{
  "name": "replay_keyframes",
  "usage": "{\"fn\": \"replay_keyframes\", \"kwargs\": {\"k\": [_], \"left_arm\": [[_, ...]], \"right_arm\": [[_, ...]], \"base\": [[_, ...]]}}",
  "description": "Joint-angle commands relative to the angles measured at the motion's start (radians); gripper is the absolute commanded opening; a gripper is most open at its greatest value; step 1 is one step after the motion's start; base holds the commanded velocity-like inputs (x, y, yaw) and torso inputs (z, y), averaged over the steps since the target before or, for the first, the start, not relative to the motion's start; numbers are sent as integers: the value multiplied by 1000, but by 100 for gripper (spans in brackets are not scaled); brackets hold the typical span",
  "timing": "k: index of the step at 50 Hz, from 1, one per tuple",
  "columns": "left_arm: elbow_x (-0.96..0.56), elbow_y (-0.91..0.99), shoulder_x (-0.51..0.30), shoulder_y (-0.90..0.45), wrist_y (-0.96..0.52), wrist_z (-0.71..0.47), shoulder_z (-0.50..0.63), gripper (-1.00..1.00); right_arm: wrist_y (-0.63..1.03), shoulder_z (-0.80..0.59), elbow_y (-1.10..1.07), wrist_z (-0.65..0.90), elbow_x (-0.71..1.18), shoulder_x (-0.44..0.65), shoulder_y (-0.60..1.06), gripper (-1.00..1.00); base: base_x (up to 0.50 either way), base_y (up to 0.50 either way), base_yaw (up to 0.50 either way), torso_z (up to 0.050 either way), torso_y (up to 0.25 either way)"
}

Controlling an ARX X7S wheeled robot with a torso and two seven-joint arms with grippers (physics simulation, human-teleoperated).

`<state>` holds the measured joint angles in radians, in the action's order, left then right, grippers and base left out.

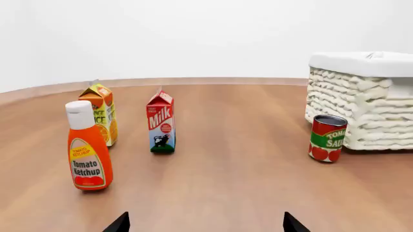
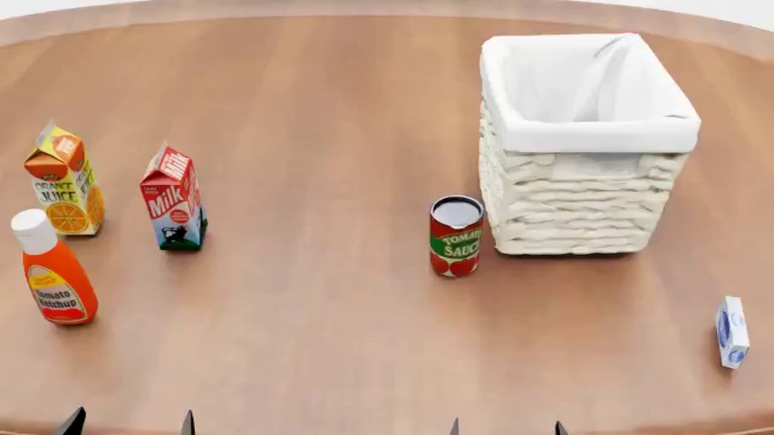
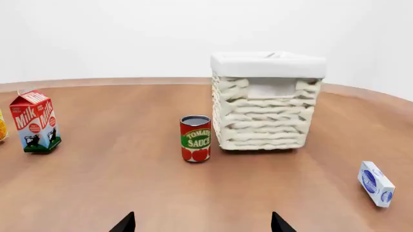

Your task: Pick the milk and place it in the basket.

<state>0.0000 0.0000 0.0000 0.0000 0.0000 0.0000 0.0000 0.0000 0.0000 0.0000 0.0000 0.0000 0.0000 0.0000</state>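
Milk [image 2: 173,198]: upright on the surface [image 2: 339,299] at the robot's left, long axis vertical, ahead of the left gripper [image 2: 130,424], the nearer arm, well apart from the basket [image 2: 581,195]; both jaws spread wide, holding nothing.
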Motion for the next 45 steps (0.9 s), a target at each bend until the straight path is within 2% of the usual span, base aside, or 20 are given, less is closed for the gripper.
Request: {"fn": "replay_keyframes", "kwargs": {"k": [1,19,20,21,23,36,37,40,45], "left_arm": [[-18,1,-16,0,-1,-17,18,100],[-60,2,-60,-1,2,-64,72,100],[155,-47,-60,9,179,-84,85,100],[5,-6,-26,-1,29,-32,32,100],[-32,0,-33,-1,0,-40,38,100],[-68,27,-60,1,-18,-65,67,100],[-122,58,-55,-2,-49,-53,50,100],[-127,124,-70,-10,-80,-65,49,100],[-211,349,-109,-45,-207,-76,1,100]], "right_arm": [[-8,-17,11,21,19,15,1,100],[8,-67,2,68,68,62,7,100],[-134,-152,55,186,-363,79,-1,100],[-5,-35,5,36,-213,26,1,100],[-1,-42,1,39,31,34,1,100],[22,-69,-18,70,58,60,8,100],[75,-57,-47,72,83,60,23,100],[134,-40,-120,78,122,68,38,100],[274,13,-332,96,200,101,102,100]], "base": [[0,0,0,0,0],[0,0,0,0,0],[0,0,0,0,0],[0,0,0,0,0],[0,0,0,0,0],[0,0,0,0,0],[0,0,0,0,0],[0,0,0,0,0],[0,0,0,0,0]]}}
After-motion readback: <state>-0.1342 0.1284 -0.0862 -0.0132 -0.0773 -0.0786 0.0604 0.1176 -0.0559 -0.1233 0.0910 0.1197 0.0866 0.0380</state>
